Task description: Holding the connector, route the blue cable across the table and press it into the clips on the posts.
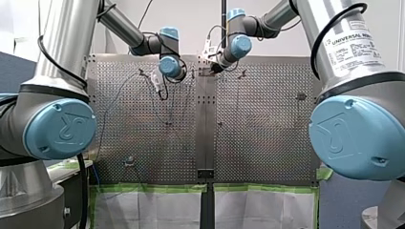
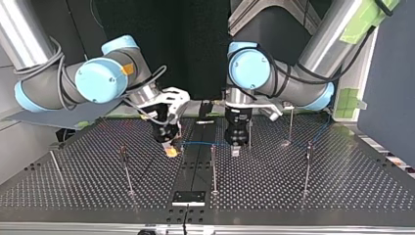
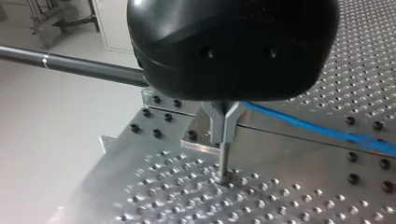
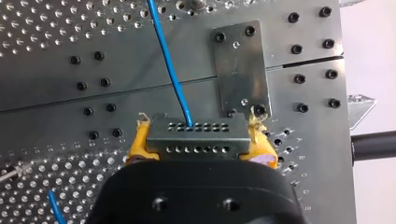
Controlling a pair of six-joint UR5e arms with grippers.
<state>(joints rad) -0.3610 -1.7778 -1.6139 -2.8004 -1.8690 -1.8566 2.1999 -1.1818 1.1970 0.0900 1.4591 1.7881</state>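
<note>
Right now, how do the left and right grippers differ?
Pads: the right gripper has yellow ones; the left gripper shows bare metal fingers. Grasp: the right gripper is shut on the grey connector; the left gripper looks shut, nothing clearly held. Cable: the blue cable leaves the connector at the right gripper but only runs beside the left gripper. Both sit low over the perforated table.

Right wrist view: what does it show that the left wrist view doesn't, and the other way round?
Only the right wrist view shows the right arm's yellow fingers gripping the metal connector. Only the left wrist view shows the left arm's metal fingers, shut atop a thin post. Both show the blue cable and the table full of holes.
</note>
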